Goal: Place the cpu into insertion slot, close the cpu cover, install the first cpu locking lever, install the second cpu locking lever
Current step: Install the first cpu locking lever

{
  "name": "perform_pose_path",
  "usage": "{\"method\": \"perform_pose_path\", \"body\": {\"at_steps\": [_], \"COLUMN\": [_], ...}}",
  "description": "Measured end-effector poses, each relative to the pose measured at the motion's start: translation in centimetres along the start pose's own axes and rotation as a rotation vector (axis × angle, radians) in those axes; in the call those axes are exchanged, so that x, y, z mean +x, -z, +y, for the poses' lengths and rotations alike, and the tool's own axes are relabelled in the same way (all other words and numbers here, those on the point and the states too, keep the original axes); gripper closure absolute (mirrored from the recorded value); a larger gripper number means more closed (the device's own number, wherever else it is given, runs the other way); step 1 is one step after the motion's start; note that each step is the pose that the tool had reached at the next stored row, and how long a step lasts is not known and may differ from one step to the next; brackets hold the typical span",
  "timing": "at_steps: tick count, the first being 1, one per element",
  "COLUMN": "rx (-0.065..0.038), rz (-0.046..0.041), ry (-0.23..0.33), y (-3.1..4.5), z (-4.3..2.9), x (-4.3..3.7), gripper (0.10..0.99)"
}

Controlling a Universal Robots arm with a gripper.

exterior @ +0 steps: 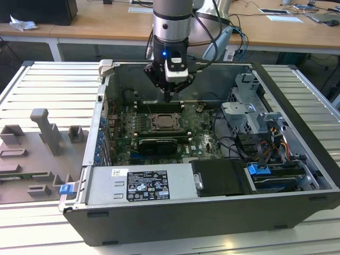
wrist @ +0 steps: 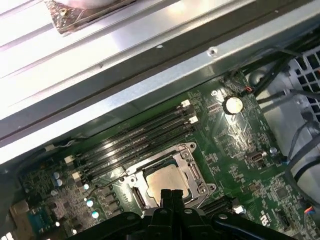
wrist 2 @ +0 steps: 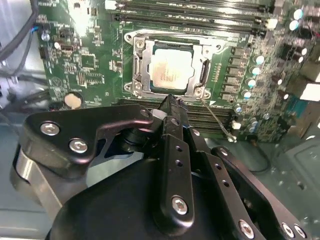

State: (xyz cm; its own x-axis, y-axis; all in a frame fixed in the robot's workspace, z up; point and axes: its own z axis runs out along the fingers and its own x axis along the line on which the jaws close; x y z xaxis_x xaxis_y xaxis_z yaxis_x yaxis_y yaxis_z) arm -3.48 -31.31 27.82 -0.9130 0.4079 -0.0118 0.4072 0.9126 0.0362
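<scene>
Second wrist view has the clearest look at it: the cpu [wrist 2: 171, 68] is lying flat in the insertion slot [wrist 2: 205, 73], pale top up. The cpu cover [wrist 2: 144, 60] is folded down around it, so the chip shows through the square cut-out. One thin wire locking lever [wrist 2: 216, 120] isn't tucked along the frame; it angles off from a socket corner across the nearer memory slots [wrist 2: 222, 111].

The gripper [wrist 2: 171, 102] has its fingers pinched together with nothing between them. Its tip hovers above the socket area, clear of the metal. In the first wrist view the joined tips [wrist: 171, 194] overlap the edge of the chip.

Going by the exterior view as a clock face centred on the socket, the gripper [exterior: 168, 97] hangs at 12 o'clock, above the board. The black graphics card [exterior: 158, 144] is at 6 o'clock, the power supply [exterior: 138, 185] further out the same way. The drive cage [exterior: 249, 114] is at 3 o'clock, all inside the open computer case [exterior: 297, 101].
</scene>
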Motion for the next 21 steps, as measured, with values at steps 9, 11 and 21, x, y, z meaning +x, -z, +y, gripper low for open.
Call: {"method": "perform_pose_path", "body": {"at_steps": [9, 11, 21], "rx": [-0.002, -0.002, -0.003], "rz": [0.0063, 0.0072, 0.0101], "ry": [0.173, 0.2, 0.28], "y": [-0.02, -0.03, -0.03], "z": [0.0, 0.0, 0.0], "x": [0.0, 0.0, 0.0], "gripper": [0.98, 0.98, 0.98]}}
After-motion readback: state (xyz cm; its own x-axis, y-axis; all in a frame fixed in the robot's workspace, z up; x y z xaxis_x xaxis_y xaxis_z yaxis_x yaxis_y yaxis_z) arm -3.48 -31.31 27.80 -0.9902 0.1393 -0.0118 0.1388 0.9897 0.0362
